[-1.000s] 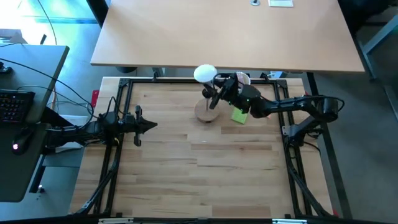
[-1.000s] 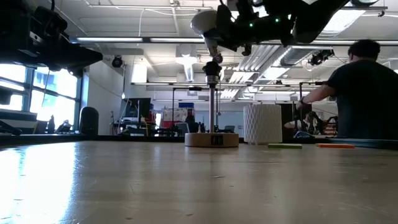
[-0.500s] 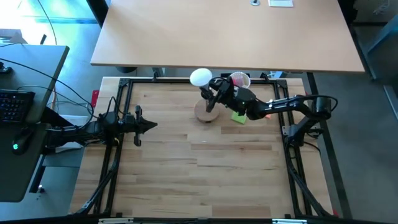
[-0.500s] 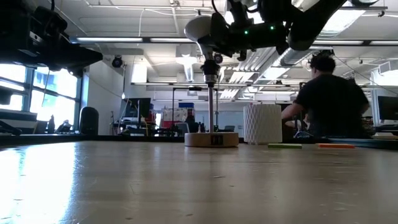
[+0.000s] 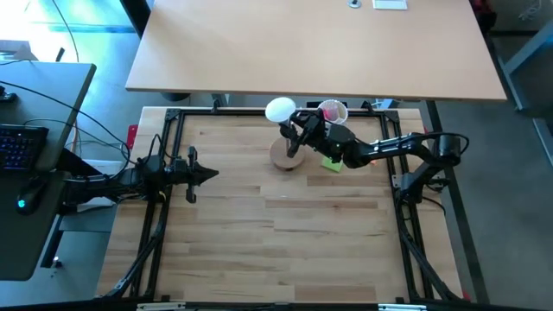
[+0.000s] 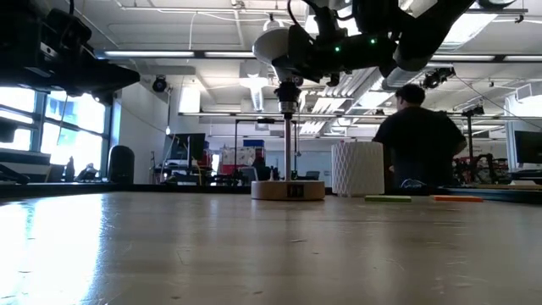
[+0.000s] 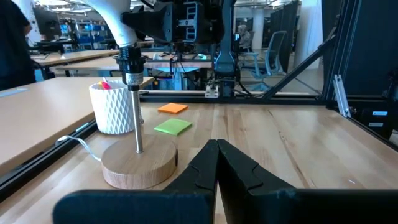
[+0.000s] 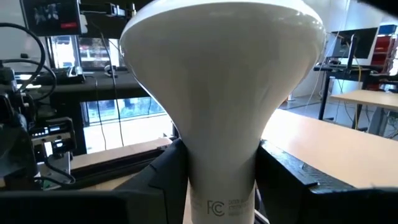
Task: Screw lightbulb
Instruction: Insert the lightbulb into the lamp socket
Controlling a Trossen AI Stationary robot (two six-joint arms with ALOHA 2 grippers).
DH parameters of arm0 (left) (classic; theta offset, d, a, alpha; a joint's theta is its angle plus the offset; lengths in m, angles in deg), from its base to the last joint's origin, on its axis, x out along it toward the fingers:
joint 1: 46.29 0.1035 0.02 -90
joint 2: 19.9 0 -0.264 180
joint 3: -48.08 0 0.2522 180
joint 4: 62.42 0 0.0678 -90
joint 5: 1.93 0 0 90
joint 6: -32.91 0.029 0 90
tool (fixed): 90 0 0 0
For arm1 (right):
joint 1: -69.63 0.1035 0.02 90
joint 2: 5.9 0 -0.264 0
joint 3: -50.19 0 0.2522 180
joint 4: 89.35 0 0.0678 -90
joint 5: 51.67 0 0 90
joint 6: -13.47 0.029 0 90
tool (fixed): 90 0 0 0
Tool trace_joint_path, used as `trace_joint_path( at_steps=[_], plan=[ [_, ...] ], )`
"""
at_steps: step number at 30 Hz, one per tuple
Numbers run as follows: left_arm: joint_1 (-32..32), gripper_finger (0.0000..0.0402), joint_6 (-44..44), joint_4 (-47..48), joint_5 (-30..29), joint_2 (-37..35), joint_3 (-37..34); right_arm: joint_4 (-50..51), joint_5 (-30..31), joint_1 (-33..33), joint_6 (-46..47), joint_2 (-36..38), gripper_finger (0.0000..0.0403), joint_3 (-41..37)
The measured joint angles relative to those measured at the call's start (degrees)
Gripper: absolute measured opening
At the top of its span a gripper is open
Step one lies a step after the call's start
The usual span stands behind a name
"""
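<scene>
The white lightbulb (image 5: pixel 279 110) is up over the black socket (image 6: pixel 287 91), which tops a thin rod on a round wooden base (image 5: pixel 288 154) at the far middle of the table. My right gripper (image 5: pixel 295 130) is shut on the bulb. In the left wrist view the bulb's neck (image 7: pixel 118 25) runs down to the socket's top (image 7: pixel 130 55), with the globe leaning toward the table's far left. I cannot tell whether the screw base is in the socket. My left gripper (image 5: pixel 210 174) is shut and empty at the table's left side. My right gripper pinches the bulb's narrow neck (image 8: pixel 221 177) between its two fingers (image 8: pixel 163 180), one on each side. The fingers come from the table's right, about level, and lie across the neck. The bulb is tilted, globe up and away from the gripper; its screw end is hidden below the fingers.
A white ribbed cup (image 5: pixel 333 111) with pink contents stands just right of the socket stand. A green note (image 5: pixel 332 161) and an orange note (image 7: pixel 172 108) lie beside it on the table. A person (image 6: pixel 419 140) stands in the room beyond the far edge.
My right gripper has carried the bulb a little toward the table's left and slightly down, over the socket. The bulb stays held by its neck and leans more toward the left. The person behind the table has walked leftward.
</scene>
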Motion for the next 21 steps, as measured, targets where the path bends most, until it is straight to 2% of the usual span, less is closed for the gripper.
trace_joint_path(
  at_steps=[18, 21],
  plan=[
    [0.0, 0.0000, 0.0, 0.0, 0.0, 0.0, 0.0, 1.9, 1.3, 1.0, -2.2, 0.1, 0.0152, 0.1],
    [0.0, 0.0000, 0.0, 0.0, 0.0, 0.0, 0.0, 2.2, 2.1, 1.0, -2.7, 0.3, 0.0164, 0.1]
  ],
)
